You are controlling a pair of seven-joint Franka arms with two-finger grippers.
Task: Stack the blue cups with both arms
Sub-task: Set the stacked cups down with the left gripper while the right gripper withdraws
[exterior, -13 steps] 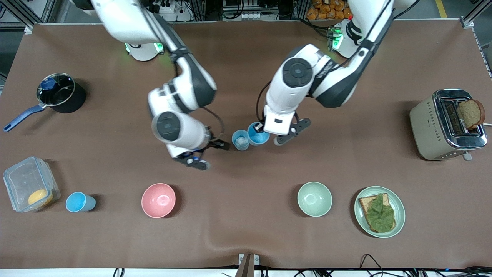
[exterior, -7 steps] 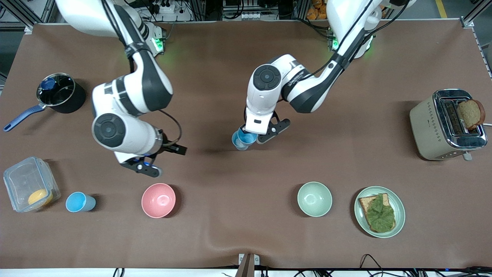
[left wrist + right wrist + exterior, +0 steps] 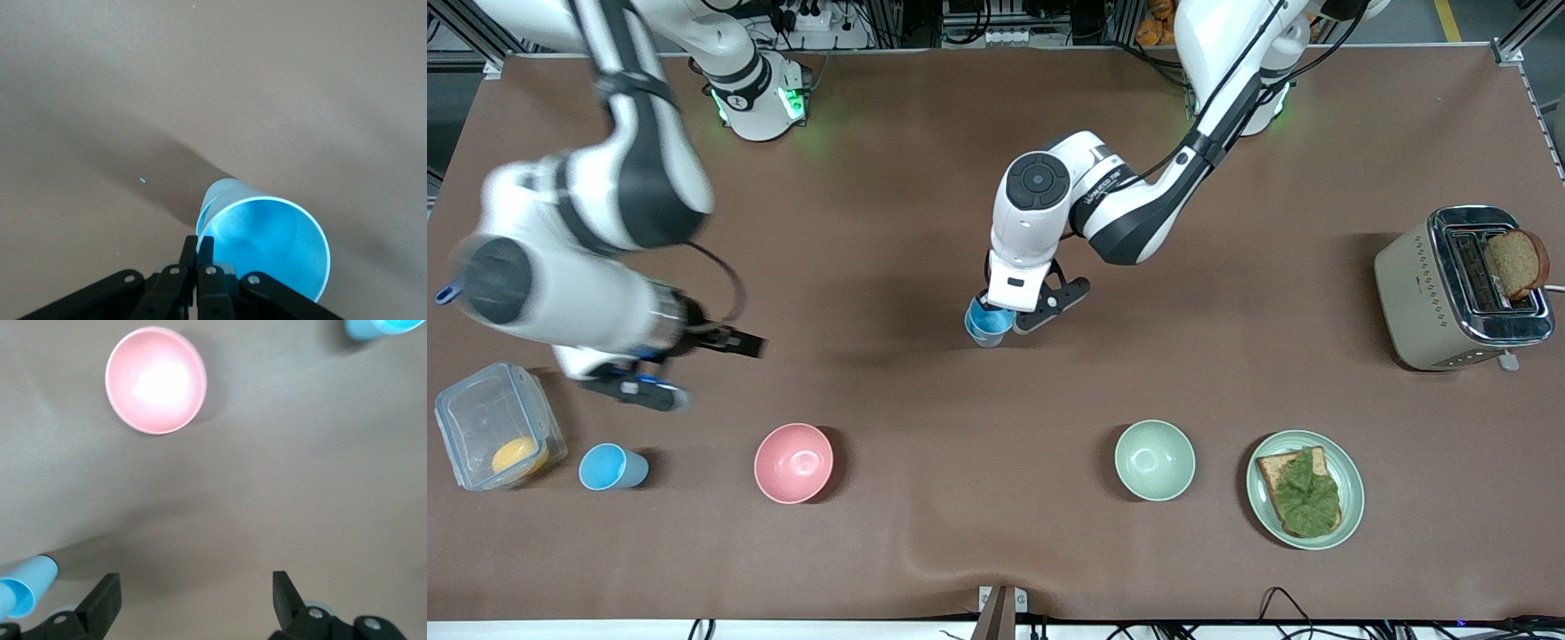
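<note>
Front view: left gripper pinching blue cup rim, hiding most of it. Right gripper blurry, wide open, holding nothing.

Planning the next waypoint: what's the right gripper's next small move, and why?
Probably drop the open right gripper toward the lone blue cup beside the plastic container; the left gripper is shut on the stacked cups.

Small light-blue tapered cups: three; one alone by the clear box, two nested mid-table
Bowls: two; one pink, one pale green
Clear plastic lidded box: one
Chrome toaster: one
Green plate with sandwich: one
White robot arms: two
</note>
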